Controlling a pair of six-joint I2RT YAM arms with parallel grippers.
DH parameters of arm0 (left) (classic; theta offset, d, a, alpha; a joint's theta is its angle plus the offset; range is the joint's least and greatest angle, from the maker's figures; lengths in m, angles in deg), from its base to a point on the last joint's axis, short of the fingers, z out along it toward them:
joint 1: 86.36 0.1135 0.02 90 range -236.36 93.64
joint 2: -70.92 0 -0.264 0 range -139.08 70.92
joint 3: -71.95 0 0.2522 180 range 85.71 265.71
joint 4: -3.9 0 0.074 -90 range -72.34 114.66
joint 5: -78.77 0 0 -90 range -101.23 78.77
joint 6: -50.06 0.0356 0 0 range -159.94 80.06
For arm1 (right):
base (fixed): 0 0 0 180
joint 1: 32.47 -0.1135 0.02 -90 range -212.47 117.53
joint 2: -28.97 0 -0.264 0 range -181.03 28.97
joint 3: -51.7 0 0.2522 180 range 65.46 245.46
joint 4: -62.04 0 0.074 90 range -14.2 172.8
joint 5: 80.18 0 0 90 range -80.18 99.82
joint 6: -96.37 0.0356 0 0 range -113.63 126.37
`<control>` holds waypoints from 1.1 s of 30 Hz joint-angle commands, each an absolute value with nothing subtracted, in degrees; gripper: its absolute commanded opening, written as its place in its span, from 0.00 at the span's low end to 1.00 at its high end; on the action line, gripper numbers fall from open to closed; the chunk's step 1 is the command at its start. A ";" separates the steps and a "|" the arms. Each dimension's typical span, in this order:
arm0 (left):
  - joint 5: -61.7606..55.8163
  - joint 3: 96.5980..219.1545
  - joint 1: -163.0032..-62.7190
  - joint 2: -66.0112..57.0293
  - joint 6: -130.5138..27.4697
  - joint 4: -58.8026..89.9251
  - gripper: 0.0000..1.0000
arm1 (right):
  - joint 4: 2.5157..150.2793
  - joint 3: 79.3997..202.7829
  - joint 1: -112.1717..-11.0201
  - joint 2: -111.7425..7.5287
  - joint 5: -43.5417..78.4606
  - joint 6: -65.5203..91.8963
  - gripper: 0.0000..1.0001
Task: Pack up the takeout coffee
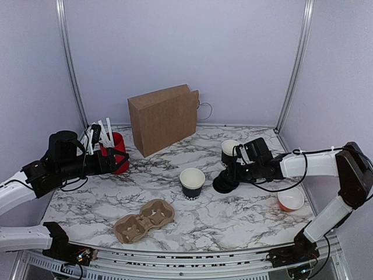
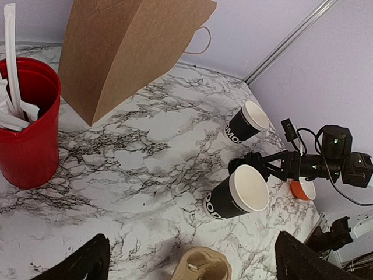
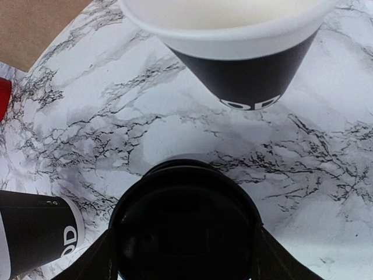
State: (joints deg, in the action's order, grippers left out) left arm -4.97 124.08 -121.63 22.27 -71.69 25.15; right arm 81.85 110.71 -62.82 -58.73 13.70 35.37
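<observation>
the clearest writing is on the open black cup (image 3: 245, 76) at the top of the right wrist view: white letters "od" near its base, the rest lost round the curve. a second open cup (image 3: 35, 239), cut off at that view's left edge, shows "od" too. in the left wrist view both carry a longer white word, too tilted to read whole.

a stack of loose black lids appears to rest on the marble table (image 1: 245, 216), in front of the open black cup and just right of the second open cup. the right gripper (image 1: 232, 174) grasps it, fingers (image 3: 96, 259) pressed to either side of the stack.

the left gripper (image 2: 191, 242) is spread wide near the red cup (image 1: 118, 150), holding nothing. the cup carrier (image 2: 204, 269) is cut off by the bottom edge of the left wrist view.
</observation>
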 commanded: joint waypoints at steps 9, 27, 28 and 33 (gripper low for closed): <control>-5.89 123.15 -121.96 22.44 -69.64 23.47 0.99 | 82.19 114.15 -62.45 -60.37 12.28 36.21 0.68; -5.81 123.07 -121.96 22.14 -68.07 23.47 0.99 | 83.33 115.19 -62.55 -61.45 11.81 36.17 0.74; -5.85 123.13 -121.94 22.06 -68.02 23.49 0.99 | 83.32 115.20 -62.55 -61.51 11.72 36.17 0.74; -5.74 123.24 -121.95 21.89 -67.96 23.47 0.99 | 83.52 115.45 -62.54 -61.68 11.83 35.93 0.76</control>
State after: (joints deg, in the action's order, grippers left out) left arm -5.36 123.42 -121.65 22.21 -69.02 24.78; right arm 83.24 112.99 -62.82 -61.07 12.34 35.78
